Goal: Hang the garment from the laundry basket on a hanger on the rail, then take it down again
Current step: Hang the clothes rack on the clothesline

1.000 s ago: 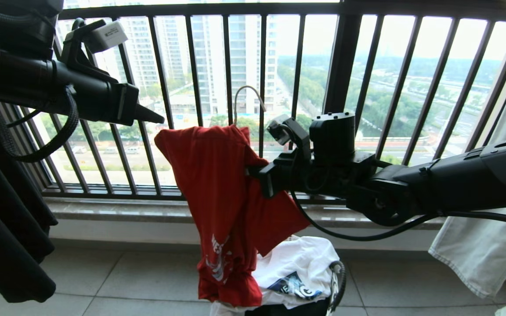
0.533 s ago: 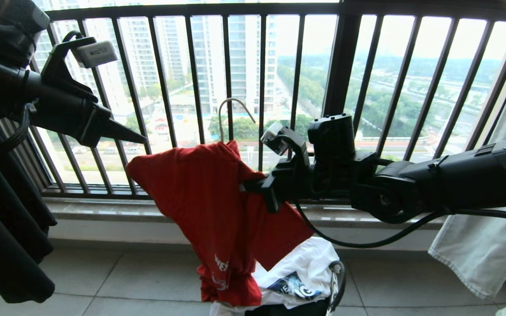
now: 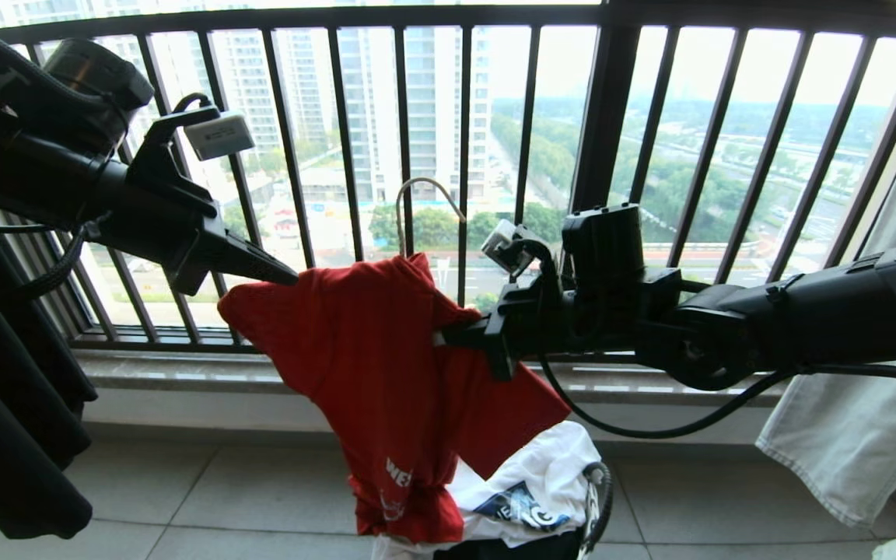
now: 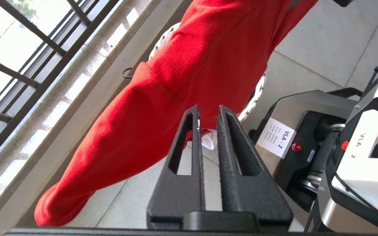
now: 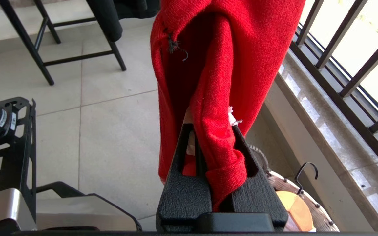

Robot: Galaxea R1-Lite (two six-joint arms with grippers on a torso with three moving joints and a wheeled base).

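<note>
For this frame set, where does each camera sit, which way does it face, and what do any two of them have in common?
Head view: from the robot's head, facing the window railing; both arms show, either side of the red T-shirt.
Left wrist view: behind the left gripper, facing down past the shirt to the floor and the robot's base.
Right wrist view: behind the right gripper, clamped on the shirt.
Shared: all three show the shirt and railing.
</note>
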